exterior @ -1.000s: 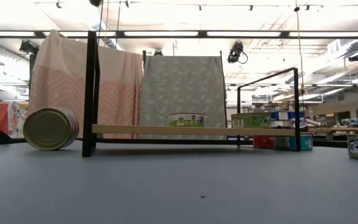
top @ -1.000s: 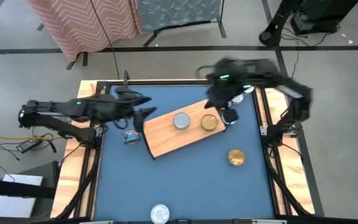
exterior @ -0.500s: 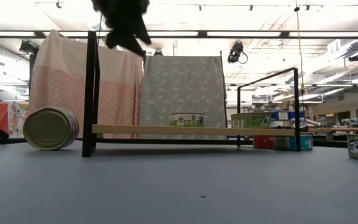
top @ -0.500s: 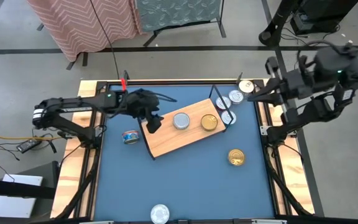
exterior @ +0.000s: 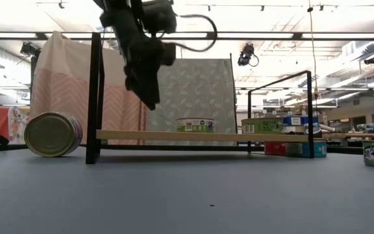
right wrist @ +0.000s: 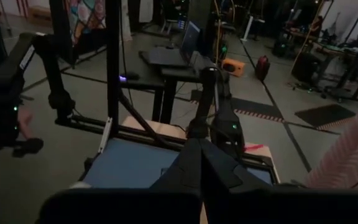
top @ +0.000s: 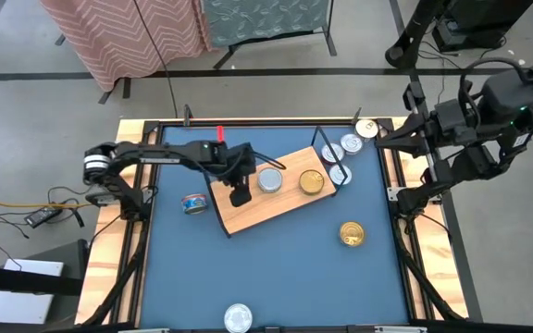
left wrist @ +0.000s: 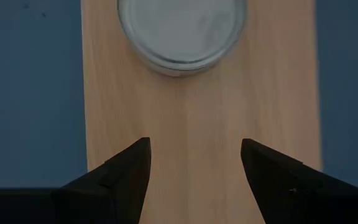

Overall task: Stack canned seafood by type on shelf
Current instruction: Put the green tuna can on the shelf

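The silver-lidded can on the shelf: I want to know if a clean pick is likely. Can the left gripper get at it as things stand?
Probably yes. The left gripper hangs open over the shelf, with bare wood up to the silver-lidded can. The gold can sits apart from it.

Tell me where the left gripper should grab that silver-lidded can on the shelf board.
Grip the silver-lidded can across its round side wall, coming straight down from above. It lies flat on the shelf, lid up, with bare board around it. The left gripper hangs open beside it, but must open wider to straddle it.
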